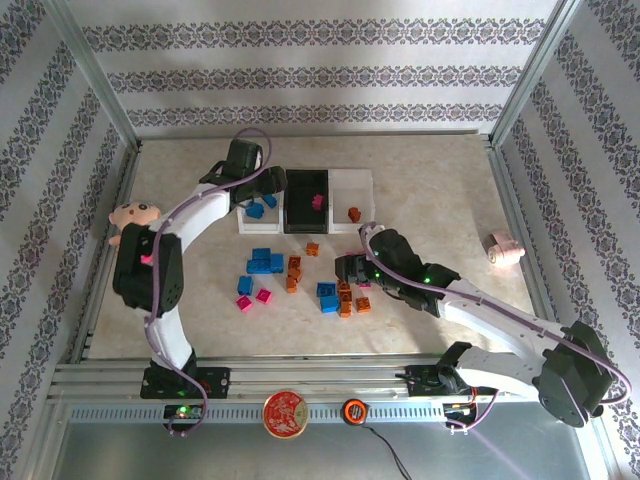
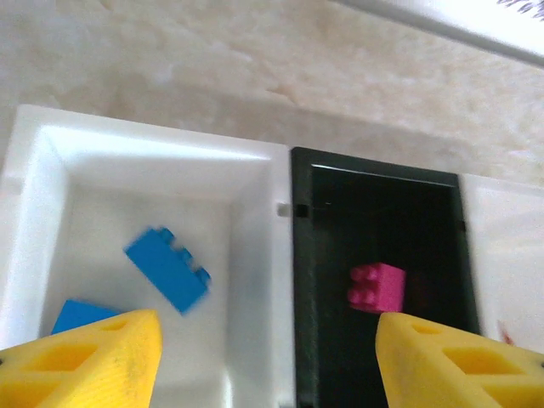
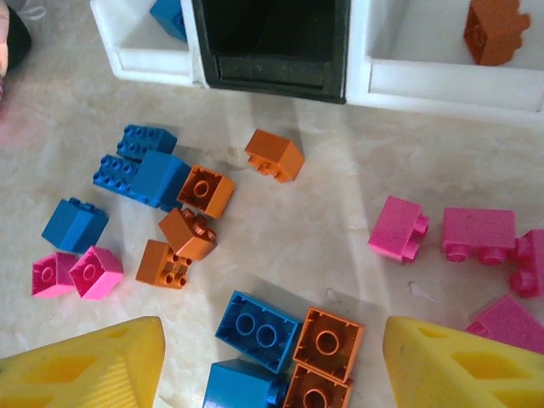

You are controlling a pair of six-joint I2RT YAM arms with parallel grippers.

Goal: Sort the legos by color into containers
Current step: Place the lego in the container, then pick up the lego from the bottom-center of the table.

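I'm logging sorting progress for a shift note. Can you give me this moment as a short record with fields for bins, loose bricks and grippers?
left white bin: two blue bricks inside
black bin: one magenta brick inside
right white bin: one orange brick inside
loose bricks: blue, orange and magenta, scattered on the table in front of the bins
left gripper: open, empty, above the left white and black bins
right gripper: open, empty, above the loose bricks
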